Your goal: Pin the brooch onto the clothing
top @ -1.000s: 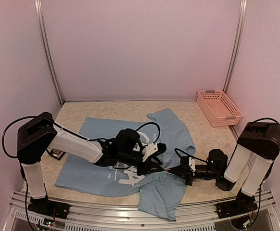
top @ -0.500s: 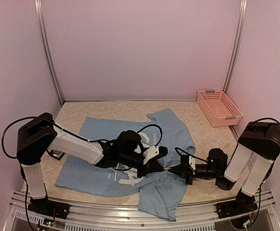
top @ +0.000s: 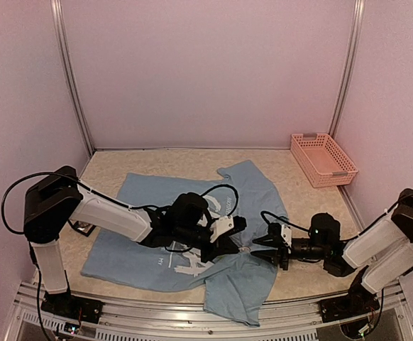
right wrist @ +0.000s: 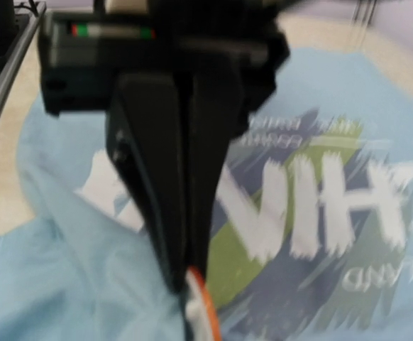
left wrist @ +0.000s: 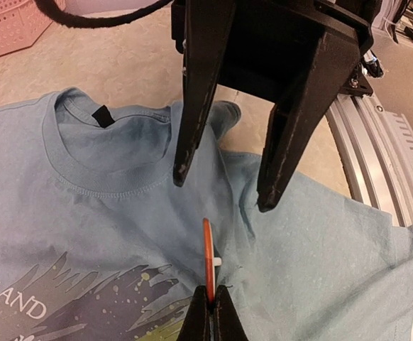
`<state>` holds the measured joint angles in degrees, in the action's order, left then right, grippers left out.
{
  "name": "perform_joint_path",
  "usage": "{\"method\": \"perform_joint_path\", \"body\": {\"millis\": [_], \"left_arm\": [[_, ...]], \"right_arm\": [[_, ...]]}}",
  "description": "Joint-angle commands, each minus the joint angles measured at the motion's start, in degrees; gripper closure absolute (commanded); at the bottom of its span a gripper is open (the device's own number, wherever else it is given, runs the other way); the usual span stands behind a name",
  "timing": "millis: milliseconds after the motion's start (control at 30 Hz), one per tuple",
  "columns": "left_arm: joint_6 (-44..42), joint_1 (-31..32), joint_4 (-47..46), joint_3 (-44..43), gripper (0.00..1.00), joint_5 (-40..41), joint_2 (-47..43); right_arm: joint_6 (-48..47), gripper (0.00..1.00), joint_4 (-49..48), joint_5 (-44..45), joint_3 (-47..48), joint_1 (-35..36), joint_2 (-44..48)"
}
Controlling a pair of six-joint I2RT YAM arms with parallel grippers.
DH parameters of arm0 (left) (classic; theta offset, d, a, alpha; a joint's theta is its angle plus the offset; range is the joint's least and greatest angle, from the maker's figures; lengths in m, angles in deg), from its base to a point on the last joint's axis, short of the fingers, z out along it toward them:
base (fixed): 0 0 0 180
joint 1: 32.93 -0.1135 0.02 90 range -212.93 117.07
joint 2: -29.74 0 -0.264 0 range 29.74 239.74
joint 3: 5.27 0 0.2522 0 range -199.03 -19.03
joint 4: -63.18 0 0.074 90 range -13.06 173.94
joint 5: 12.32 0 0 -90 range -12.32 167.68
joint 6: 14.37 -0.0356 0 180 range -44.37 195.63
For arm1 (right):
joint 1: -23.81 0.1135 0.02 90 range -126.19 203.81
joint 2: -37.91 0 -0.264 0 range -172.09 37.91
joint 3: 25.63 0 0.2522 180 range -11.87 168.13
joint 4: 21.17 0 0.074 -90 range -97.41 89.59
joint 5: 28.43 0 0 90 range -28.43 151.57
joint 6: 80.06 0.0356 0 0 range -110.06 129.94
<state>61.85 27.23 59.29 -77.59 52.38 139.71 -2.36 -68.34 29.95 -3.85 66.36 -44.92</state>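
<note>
The clothing (top: 139, 213), a light blue T-shirt with white lettering (right wrist: 320, 213), lies spread on the table with its collar (left wrist: 86, 153) showing in the left wrist view. An orange brooch (left wrist: 207, 259) with a white back piece stands on edge over the chest print. My left gripper (left wrist: 211, 307) is shut on its lower rim, and it is also seen head-on (right wrist: 189, 273) in the blurred right wrist view. My right gripper (left wrist: 224, 186) hangs open just beyond the brooch, its fingers (left wrist: 192, 106) apart and holding nothing. From above, both grippers (top: 236, 241) (top: 265, 246) meet at the shirt's right front.
A pink basket (top: 323, 159) stands at the back right by the wall. A metal rail (left wrist: 398, 149) runs along the table's near edge. The shirt's lower right part is folded and bunched near the front edge (top: 238, 291).
My right gripper has opened and let go of the brooch, its arm stretched out lower. My left gripper has shut on the brooch and stays in place.
</note>
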Motion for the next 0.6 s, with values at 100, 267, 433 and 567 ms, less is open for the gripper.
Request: {"method": "perform_joint_path", "body": {"millis": [100, 267, 433, 567], "left_arm": [[-0.37, -0.13, 0.35, -1.67, 1.0, -1.54, -3.01], [-0.75, -0.19, 1.61, -2.1, 1.0, -3.77, -3.48], [-1.83, -0.35, 4.6, -3.28, 1.0, -5.66, -3.46], [-1.59, -0.52, 5.12, -3.16, 1.0, -6.4, -3.73]], "right_arm": [[1.48, 0.61, 4.04, 1.55, 0.89, -0.38, -3.06], [1.18, 0.63, 2.1, 1.9, 2.78, -0.39, -7.88], [2.59, 0.93, 0.98, 3.74, 2.48, -0.48, -8.95], [3.48, 1.0, 2.53, 3.5, 2.8, -0.62, -8.9]]}}
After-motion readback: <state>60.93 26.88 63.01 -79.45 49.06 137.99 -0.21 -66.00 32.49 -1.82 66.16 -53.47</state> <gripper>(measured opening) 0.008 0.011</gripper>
